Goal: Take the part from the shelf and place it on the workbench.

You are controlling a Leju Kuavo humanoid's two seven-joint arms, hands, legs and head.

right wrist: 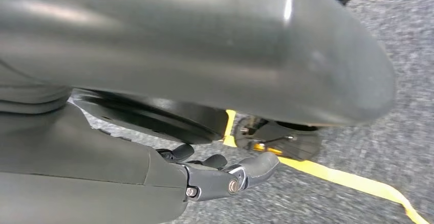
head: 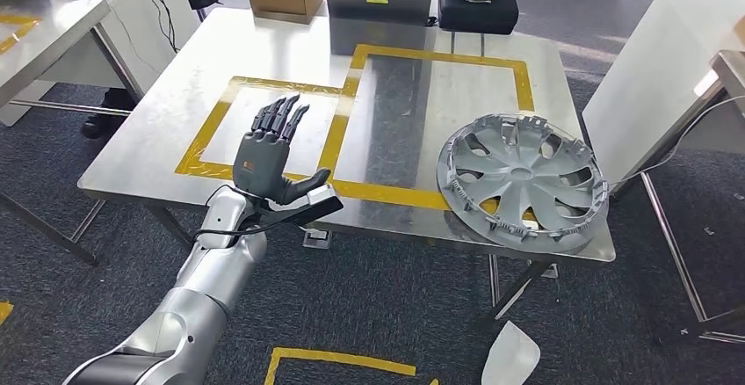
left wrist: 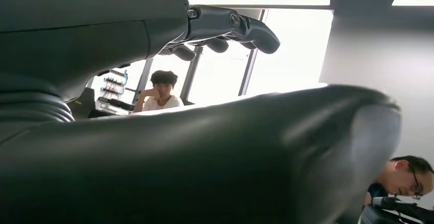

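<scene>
Resting flat at the lower right of the workbench (head: pixel 158 152), partly over its front edge, the hubcap (head: pixel 523 180) lies well right of the left hand (head: pixel 268 158), raised with fingers spread, holding nothing. Right hand (right wrist: pixel 225 175) hangs over floor, fingers loosely curled, empty; its grip state is hard to read

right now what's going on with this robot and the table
The silver hubcap lies on the steel workbench, near its front right corner, over the yellow tape. Nothing is holding it. The robot's left hand is raised at the table's front edge, fingers spread and empty. Its right hand hangs low over the grey carpet, holding nothing.
</scene>
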